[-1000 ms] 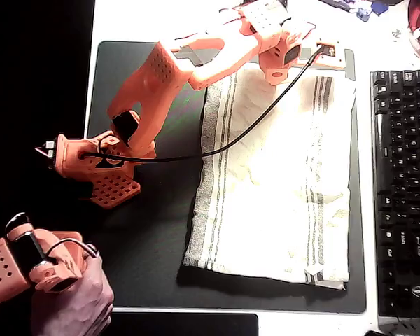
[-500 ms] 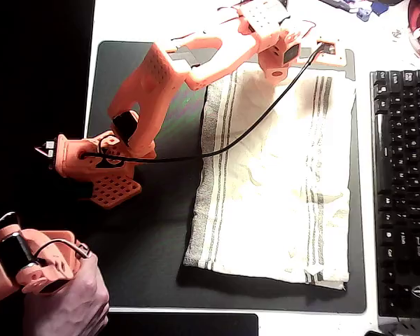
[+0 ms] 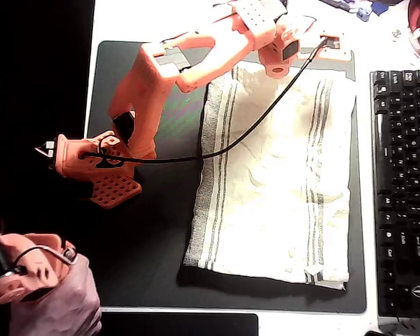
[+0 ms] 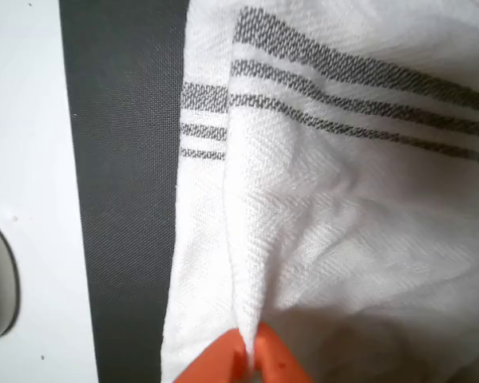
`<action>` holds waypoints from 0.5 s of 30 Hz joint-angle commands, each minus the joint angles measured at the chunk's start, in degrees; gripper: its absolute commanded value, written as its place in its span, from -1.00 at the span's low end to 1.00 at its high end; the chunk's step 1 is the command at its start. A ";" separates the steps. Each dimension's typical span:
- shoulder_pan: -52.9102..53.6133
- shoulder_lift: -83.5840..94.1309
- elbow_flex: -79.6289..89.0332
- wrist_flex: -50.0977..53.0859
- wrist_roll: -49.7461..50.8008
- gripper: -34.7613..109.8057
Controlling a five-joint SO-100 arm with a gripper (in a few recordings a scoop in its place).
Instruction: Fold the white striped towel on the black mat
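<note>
The white striped towel (image 3: 276, 175) lies mostly flat across the right half of the black mat (image 3: 143, 245) in the overhead view, its stripe groups running down the left and right sides. At the top centre of that view the towel's upper edge is drawn into a small ridge under the end effector (image 3: 278, 66). In the wrist view, at the bottom centre, the orange end effector (image 4: 250, 355) is closed on a thin pleat of towel (image 4: 343, 223), with creases fanning up from the pinch.

The hold looks slight: only a narrow fold of cloth sits between the tips, so it may slip out once the towel's weight drags during the lift. Because the pinch is near the middle of the edge, not a corner, the fold could bunch or land skewed. The black cable (image 3: 245, 133) draped over the towel might also snag or drag the cloth.
</note>
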 commanded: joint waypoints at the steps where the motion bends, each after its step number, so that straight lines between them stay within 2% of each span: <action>1: 0.62 6.77 0.18 1.58 -1.49 -0.51; 10: 4.22 14.85 -0.26 8.09 -2.29 -0.51; 15: 9.67 18.54 -2.11 13.45 -2.99 -0.51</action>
